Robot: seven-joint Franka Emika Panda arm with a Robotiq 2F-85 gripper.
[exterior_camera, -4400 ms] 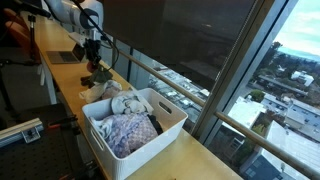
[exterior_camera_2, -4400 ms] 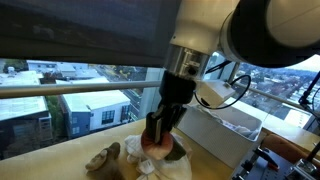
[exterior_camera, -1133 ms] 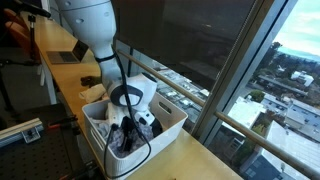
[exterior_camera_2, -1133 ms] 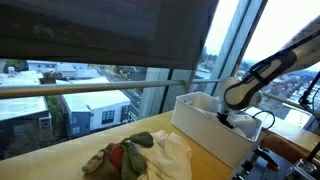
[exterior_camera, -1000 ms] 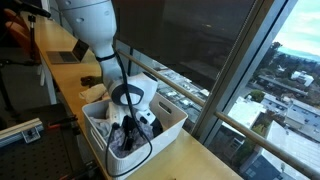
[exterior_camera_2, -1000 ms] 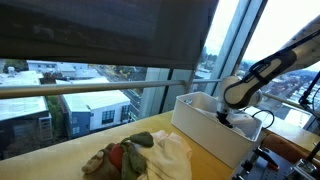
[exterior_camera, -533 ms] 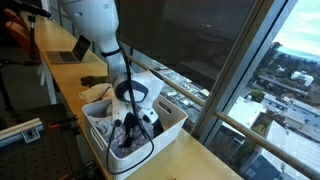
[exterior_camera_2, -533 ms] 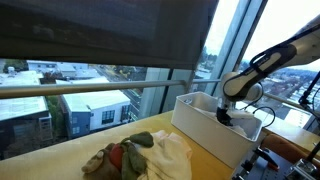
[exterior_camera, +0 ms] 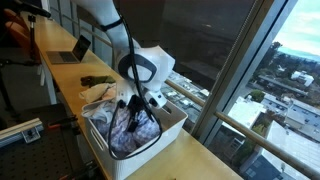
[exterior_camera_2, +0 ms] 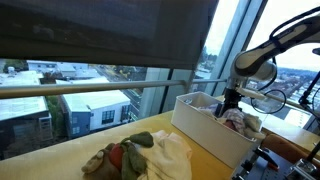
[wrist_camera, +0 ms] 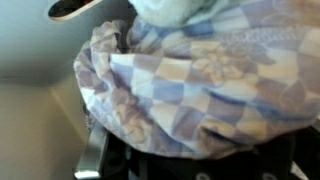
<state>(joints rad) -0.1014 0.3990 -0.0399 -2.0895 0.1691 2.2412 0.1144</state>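
Observation:
A patchwork cloth (exterior_camera: 127, 127) of pale purple, white and blue squares hangs bunched over a white plastic basket (exterior_camera: 172, 121). My gripper (exterior_camera: 134, 103) is shut on its top and holds it partly above the basket rim. In an exterior view the gripper (exterior_camera_2: 231, 101) stands over the basket (exterior_camera_2: 198, 126) with the cloth (exterior_camera_2: 241, 121) drooping below it. The cloth (wrist_camera: 200, 80) fills the wrist view and hides the fingertips. More laundry lies inside the basket under the cloth.
A loose pile of clothes (exterior_camera_2: 140, 156) lies on the wooden counter beside the basket, also seen as pile (exterior_camera: 99, 92). A laptop (exterior_camera: 74, 50) sits further along the counter. Tall window glass (exterior_camera: 200, 50) runs close along the counter's far side.
The jaws have closed on the cloth down in the basket. The arm has since risen, pulling the cloth up out of the basket.

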